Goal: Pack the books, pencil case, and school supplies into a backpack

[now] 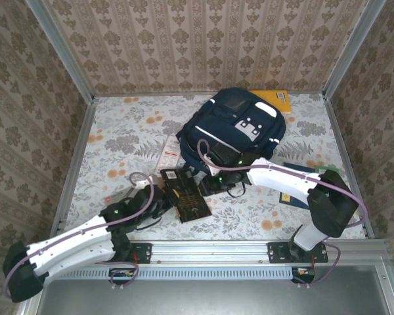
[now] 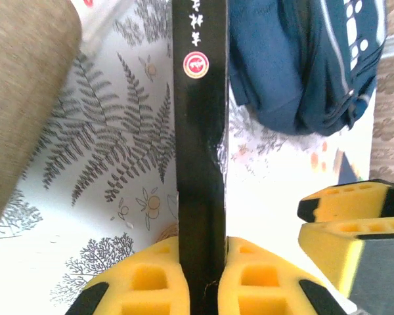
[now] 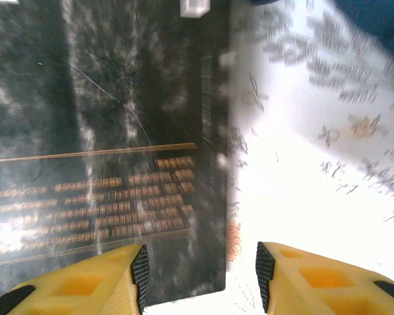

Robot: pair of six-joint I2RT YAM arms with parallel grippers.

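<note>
- Pencil case (image 2: 20, 98): in the left wrist view it is a tan, soft mass at 10 o'clock. It is out of focus and cut off by the top and left edges, so neither end can be made out.
- White packet (image 1: 168, 157): it lies flat on the tabletop (image 1: 118, 131), at 11 o'clock from the black book and just beside the backpack's left side. Its red print is too small to read.
- Left tool (image 1: 159, 197) (image 2: 201, 262): its yellow fingers (image 2: 151, 282) are clamped on the black book (image 1: 184, 193) (image 2: 198, 131), one on each face.
- In the wrist view the book appears edge-on as a dark strip running to 12 o'clock, with a round red mark near the top. Whether the book's far end is touching the tabletop cannot be told.
- Right tool (image 1: 213, 178) (image 3: 200, 262): the fingers (image 3: 315, 282) stand apart with nothing gripped. They hang over the black book's (image 3: 105, 131) gold-lettered cover and its right edge. The picture is blurred, so the lettering is unreadable.
- Backpack (image 1: 240, 128) (image 2: 295, 65): it sits at 12 o'clock on the tabletop, just beyond the right tool. Its near end is hidden under that arm.
- Orange-yellow book (image 1: 276, 100): it is at 1 o'clock from the backpack and mostly covered by it.
- Dark blue book (image 1: 295, 187): it is at 3 o'clock, partly hidden under the right arm.
</note>
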